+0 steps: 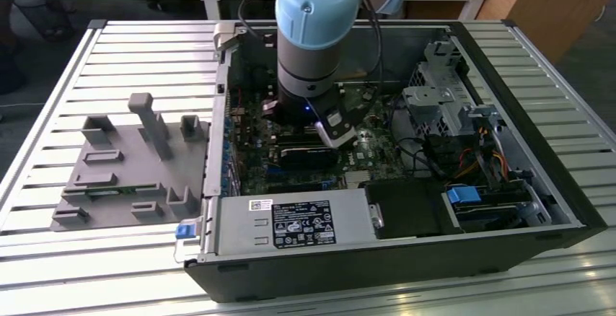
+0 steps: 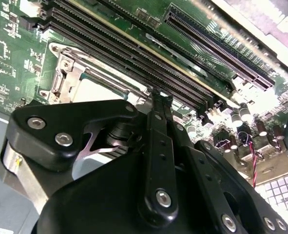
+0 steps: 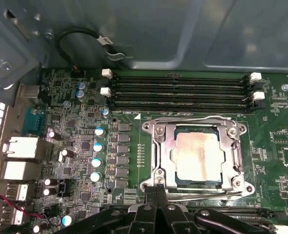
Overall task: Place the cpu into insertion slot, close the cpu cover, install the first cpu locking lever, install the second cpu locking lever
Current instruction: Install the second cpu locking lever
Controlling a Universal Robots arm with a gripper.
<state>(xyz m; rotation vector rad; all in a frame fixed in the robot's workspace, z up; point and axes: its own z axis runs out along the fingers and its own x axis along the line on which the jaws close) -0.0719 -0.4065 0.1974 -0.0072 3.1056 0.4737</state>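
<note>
Clearly, a green motherboard (image 3: pixel 75 161) with fine printed traces is seen in both wrist views.

Chip: the cpu (image 3: pixel 198 156) is a small flat square with a dull silver-tan metal top, slightly stained in the middle. It is seated flat in the socket in the first wrist view.

Frame: the cpu cover (image 3: pixel 159 146) is a thin silvery metal frame with an open window. It is laid down flat around the chip, and the chip top is seen through the window. A corner of this frame (image 2: pixel 68 73) is also seen in the second wrist view.

Levers: thin wire levers (image 3: pixel 192 118) are seen along the edges of the frame; whether they are latched cannot be told.

Memory slots: long black ribbed slots (image 3: pixel 178 90) with white end clips are set just beside the socket.

Tool: the gripper (image 3: pixel 156 187) is made of matte black links with round silver bolts. Its fingertips are brought together to a narrow point, with no gap seen between them and nothing held. The point is placed at the edge of the frame, near the lever; touching cannot be confirmed.

Arm: a pale blue and grey arm (image 1: pixel 313 20) is reached down into the open black computer case (image 1: pixel 385 258).

Holder: a grey plastic holder (image 1: pixel 125 164) with upright pegs is placed on the slatted metal table (image 1: pixel 58 258), at the exterior view's left of the case.
</note>
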